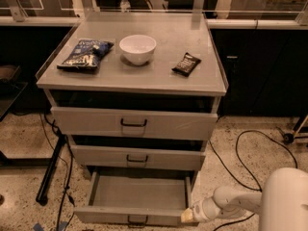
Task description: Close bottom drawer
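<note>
The bottom drawer [137, 194] of the grey cabinet [134, 124] is pulled far out, an empty shallow grey tray with a small black bar handle [137, 220] on its front panel. My gripper [190, 216] is at the drawer front's right corner, at the end of my white arm [231, 201] coming in from the lower right. It touches or nearly touches the front panel. The two drawers above stand slightly out.
On the cabinet top lie a blue snack bag [85, 54], a white bowl [137, 48] and a dark snack bar [186, 64]. Black cables [240, 153] run over the speckled floor at the right. A black pole [50, 170] leans at the left. Dark counters stand behind.
</note>
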